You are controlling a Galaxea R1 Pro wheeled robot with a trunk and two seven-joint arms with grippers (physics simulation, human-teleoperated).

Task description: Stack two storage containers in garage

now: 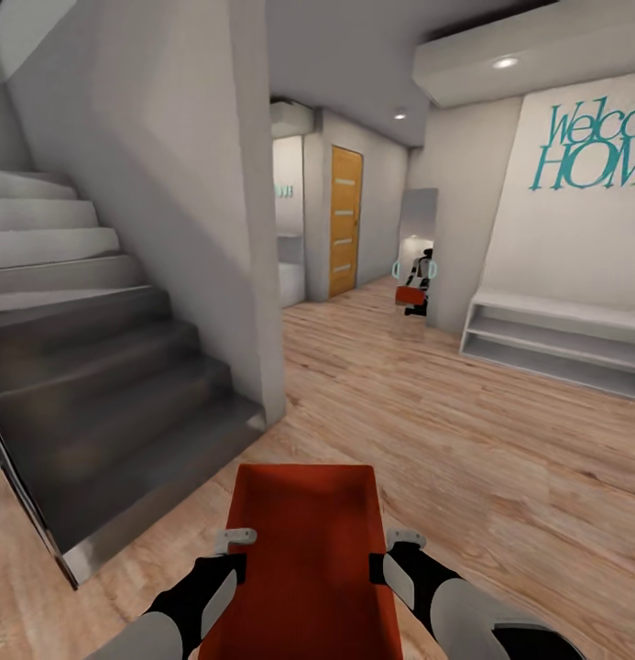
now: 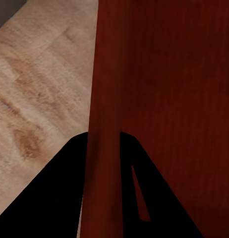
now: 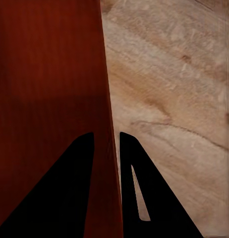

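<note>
Wall lettering (image 1: 592,147) reads "Welco… HOM…", cut off. Your left gripper (image 1: 236,539) and right gripper (image 1: 401,541) each pinch a side wall of the container (image 1: 303,550). Its long axis points straight ahead of you.

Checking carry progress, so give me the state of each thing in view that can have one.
storage container: lidless, carried above the wood floor, gripped at both side walls
left gripper: shut on the container's left wall
right gripper: shut on the container's right wall
wooden door: closed
ceiling light: on

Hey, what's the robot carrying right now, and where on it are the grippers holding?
A red-orange container, held by both long side walls: left gripper on one, right gripper on the other.
</note>
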